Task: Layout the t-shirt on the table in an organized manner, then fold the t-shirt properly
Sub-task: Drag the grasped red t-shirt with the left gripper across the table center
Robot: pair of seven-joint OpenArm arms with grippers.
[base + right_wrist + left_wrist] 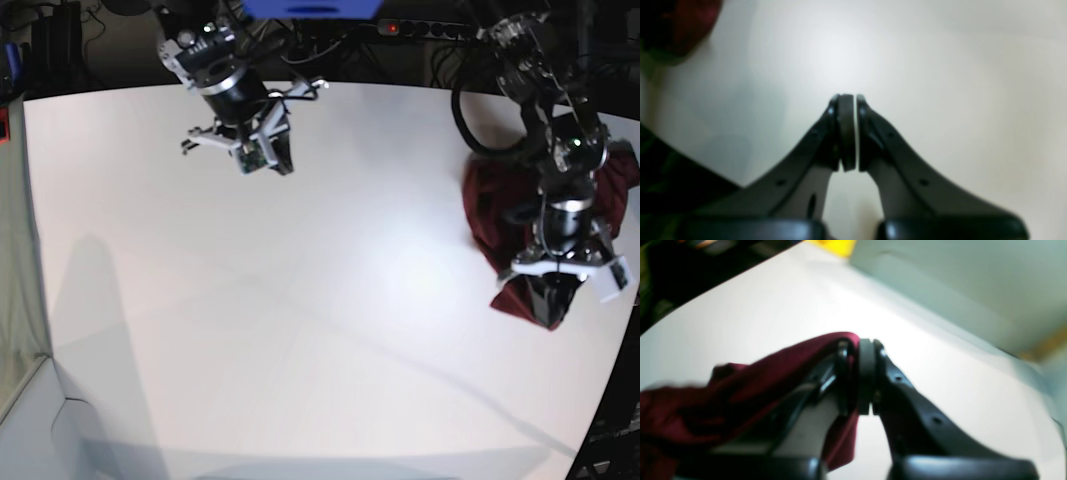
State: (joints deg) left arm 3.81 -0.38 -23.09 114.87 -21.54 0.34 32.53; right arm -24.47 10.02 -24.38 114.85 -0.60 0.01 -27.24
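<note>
From the left wrist the left hand (867,380) pinches a thin fold of shirt (740,396), from the right wrist the right hand (848,133) is closed on nothing, and overhead the shirt bunches near the table (300,300) edge, so it may slip.

The left arm (560,150) hides part of the t-shirt (490,215); both wrist views are blurred.

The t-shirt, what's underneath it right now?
The t-shirt hangs bunched above the white table, one edge pinched in the left gripper. Whatever the table holds beneath the shirt is hidden.
</note>
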